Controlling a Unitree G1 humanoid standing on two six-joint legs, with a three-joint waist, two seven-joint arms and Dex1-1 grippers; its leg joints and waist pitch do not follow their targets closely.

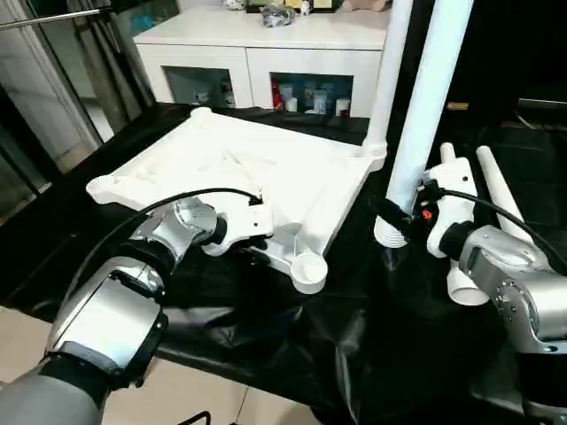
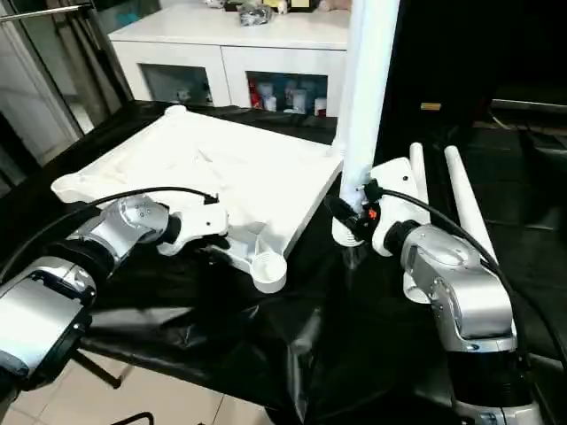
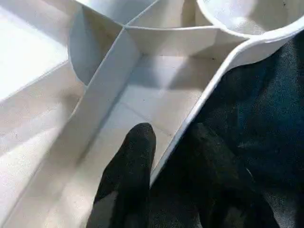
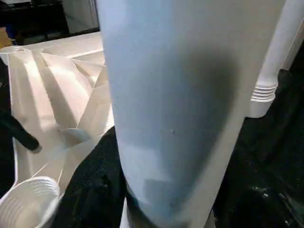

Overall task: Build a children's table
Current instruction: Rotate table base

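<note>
We see the white plastic rectangular tabletop (image 1: pixel 239 177) lying ribbed underside up at centre-left of the head view, on a counter draped in black plastic sheet (image 1: pixel 354 336). Its near round corner socket (image 1: pixel 308 270) sits empty at centre frame. Our left gripper (image 3: pixel 166 156), centre-left in the head view, has its two black fingers (image 3: pixel 130 166) clamped on the tabletop's near rim: one finger inside the tray by a rib, the other outside over the sheet.

At centre-right, our right gripper (image 1: pixel 399 220) has its fingers closed around a long white tapered tube leg (image 1: pixel 430 106), held upright w/ its ribbed foot end just above the sheet. A 2nd upright leg (image 1: pixel 388 80) stands behind it in the tabletop's far corner socket, upper centre-right. Two more legs (image 1: pixel 500 190) lie side by side on the sheet at right, behind the right wrist.

Upper frame: a white cabinet w/ glass doors (image 1: pixel 266 62), small items on top & inside.
</note>
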